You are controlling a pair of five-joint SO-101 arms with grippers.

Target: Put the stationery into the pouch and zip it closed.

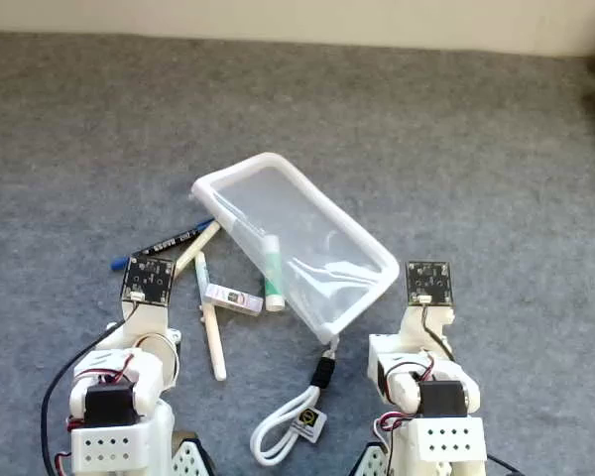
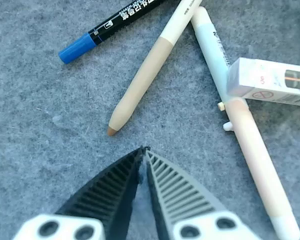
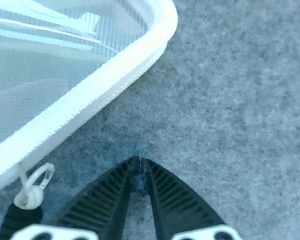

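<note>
While nearly all the stationery lies loose on the grey counter (image 1: 496,149), the task reads as barely begun: nothing is confirmed packed and the zip is not yet worked.

- Pouch (image 1: 278,203): translucent with a white zip edge, lying flat mid-counter on a diagonal. Pale shapes show through its wall. I cannot tell if these are folds or contents, nor whether the zip teeth (image 3: 90,100) are parted or meshed.
- Green-capped stick (image 1: 272,270): at the pouch's 7 o'clock edge, overlapping its outline. Whether it is in, on or under the pouch is unclear.
- Loose items, at 8 o'clock of the pouch: blue marker (image 1: 164,246), beige pen (image 2: 145,75), long pale pen (image 1: 211,332), and a small box (image 1: 232,298) lying across that pen.
- White cord strap (image 1: 278,426): it trails from the pouch's corner toward 6 o'clock, with the zip-pull loop (image 3: 32,187) at that corner.
- Left gripper (image 2: 142,150): fingers pressed together and holding nothing, tips just short of the beige pen's nib.
- Right gripper (image 3: 140,161): fingers pressed together and empty, over bare counter at 4 o'clock of the pouch, near the zip edge.

Left to do, by my reckoning: open the mouth, load each item, then run the zip.
</note>
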